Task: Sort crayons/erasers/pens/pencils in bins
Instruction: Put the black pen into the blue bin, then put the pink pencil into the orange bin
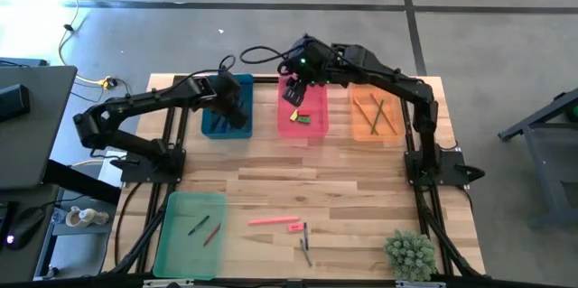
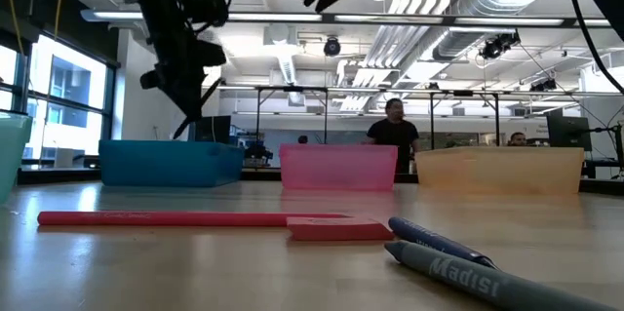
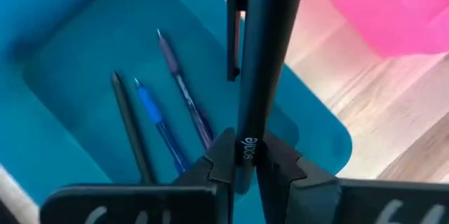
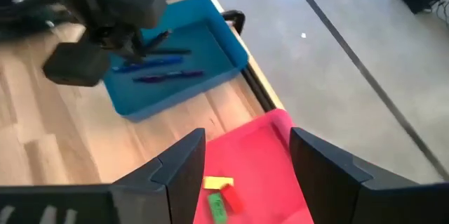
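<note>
While the near edge of the table (image 1: 343, 180) still carries unsorted stock, sorting is only partly done: a pink pencil (image 1: 273, 221) lies with a pink eraser (image 1: 295, 227) touching its end, and two dark pens (image 1: 306, 244) lie just beside them (the low view shows them as a blue pen (image 2: 439, 240) and a grey one (image 2: 487, 274)). Nearer the left corner, the light green bin (image 1: 187, 233) holds two short crayons (image 1: 206, 230). Farther back stand the other three bins in a row. Over the blue bin (image 1: 226, 107), the left gripper (image 3: 245, 157) hangs with its fingers pressed onto a black pen (image 3: 263, 55), held roughly upright above three pens (image 3: 158, 122) already lying in that bin; the step in hand is judged to be the delivery of this pen. Its next move calls for lowering slightly and letting the fingers part so the pen drops inside the walls and not over the rim. Beside it, the right gripper (image 4: 245, 175) hovers over the pink bin (image 1: 302, 107), fingers partly open with nothing between them, above a yellow eraser (image 4: 218, 182) and a green eraser (image 4: 217, 206) in the bin. Farthest right, the orange bin (image 1: 375, 112) holds thin pencils (image 1: 375, 115). The right arm is judged free to return for the near items.
</note>
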Robot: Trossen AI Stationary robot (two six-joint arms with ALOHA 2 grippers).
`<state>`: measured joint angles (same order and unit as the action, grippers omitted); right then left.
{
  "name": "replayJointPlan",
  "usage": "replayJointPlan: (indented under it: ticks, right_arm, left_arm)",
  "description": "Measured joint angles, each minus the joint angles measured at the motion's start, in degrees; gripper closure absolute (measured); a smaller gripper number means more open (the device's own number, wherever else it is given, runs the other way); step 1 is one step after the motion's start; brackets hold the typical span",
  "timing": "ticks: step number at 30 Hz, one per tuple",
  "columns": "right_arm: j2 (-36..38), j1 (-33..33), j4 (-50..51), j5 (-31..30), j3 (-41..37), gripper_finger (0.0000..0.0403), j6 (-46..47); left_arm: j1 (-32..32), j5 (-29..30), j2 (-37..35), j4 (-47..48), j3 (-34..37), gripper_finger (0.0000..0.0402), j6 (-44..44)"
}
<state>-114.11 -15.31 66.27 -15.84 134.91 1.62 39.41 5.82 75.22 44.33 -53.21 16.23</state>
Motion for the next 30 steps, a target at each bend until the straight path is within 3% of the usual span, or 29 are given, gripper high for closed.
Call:
replayJointPlan:
  ticks: [7,17,20,26,30]
  right_arm:
    - [-1.4,-3.8,1.8,4.0,-0.6,0.0203,-1.8]
    - [-1.6,-6.5,1.7,7.9,-7.4,0.0203,-2.3]
    - [-1.6,-6.5,0.8,8.8,-10.0,0.0203,-3.0]
    - [-1.6,-6.4,-2.6,18.2,-13.9,0.0203,-2.9]
    - [-1.5,-5.7,-2.8,19.4,-14.6,0.0203,-0.9]
  left_arm:
    - [1.6,-0.3,5.0,1.3,0.0,0.0380,3.2]
    - [4.0,-0.5,10.2,2.5,0.0,0.0373,5.9]
    - [4.7,-1.0,10.5,2.9,0.0,0.0355,5.9]
    - [6.1,-1.5,10.2,3.1,0.0,0.0296,5.7]
    - [7.3,-4.4,10.2,4.6,-0.3,0.0256,4.6]
